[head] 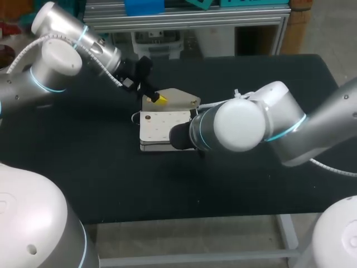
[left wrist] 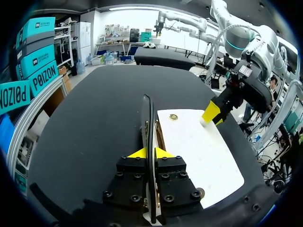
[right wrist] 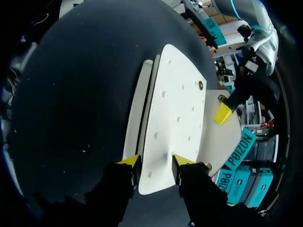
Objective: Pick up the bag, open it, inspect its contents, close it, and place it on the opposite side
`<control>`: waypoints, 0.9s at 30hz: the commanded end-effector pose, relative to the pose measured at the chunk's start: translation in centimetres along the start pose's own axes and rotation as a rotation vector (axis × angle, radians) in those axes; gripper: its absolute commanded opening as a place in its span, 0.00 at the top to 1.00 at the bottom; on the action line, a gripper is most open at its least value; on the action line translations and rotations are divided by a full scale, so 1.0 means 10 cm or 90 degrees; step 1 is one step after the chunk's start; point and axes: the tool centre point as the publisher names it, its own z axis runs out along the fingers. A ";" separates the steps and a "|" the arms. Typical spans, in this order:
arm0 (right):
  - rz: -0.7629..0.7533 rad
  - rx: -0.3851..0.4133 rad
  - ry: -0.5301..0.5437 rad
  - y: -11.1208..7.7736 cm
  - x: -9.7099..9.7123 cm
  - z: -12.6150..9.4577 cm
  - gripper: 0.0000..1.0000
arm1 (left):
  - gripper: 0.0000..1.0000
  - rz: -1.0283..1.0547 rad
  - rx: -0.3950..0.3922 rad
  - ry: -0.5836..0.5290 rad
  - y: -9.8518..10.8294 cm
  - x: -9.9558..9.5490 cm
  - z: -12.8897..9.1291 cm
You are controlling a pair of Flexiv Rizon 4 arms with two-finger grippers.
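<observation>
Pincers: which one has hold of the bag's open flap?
The left pincer: the flap stands edge-on between its yellow tips. The right pincer grips the end of the bag body instead.

I find the flat white bag [head: 162, 127] lying near the table's [head: 83, 184] middle, its flap [head: 177, 99] open toward the far edge, seemingly lifted.

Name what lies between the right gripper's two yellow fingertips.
The near end of the white bag lies there, with both fingertips of the right gripper against its sides. The right wrist view shows this.
</observation>
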 end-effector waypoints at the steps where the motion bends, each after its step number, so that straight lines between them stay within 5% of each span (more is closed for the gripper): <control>1: -0.001 0.000 -0.001 0.01 -0.01 0.10 0.58 | 1.00 0.001 -0.002 0.005 -0.01 -0.02 0.00; 5: 0.004 0.004 0.000 0.00 -0.02 0.12 0.65 | 1.00 0.002 -0.004 0.007 0.01 -0.02 0.00; 10: 0.009 0.008 -0.005 -0.02 -0.04 0.10 1.00 | 1.00 0.012 -0.001 0.009 0.02 0.00 -0.01; 27: 0.025 0.016 0.007 -0.03 -0.01 0.15 1.00 | 1.00 0.172 0.046 -0.049 0.19 0.31 0.10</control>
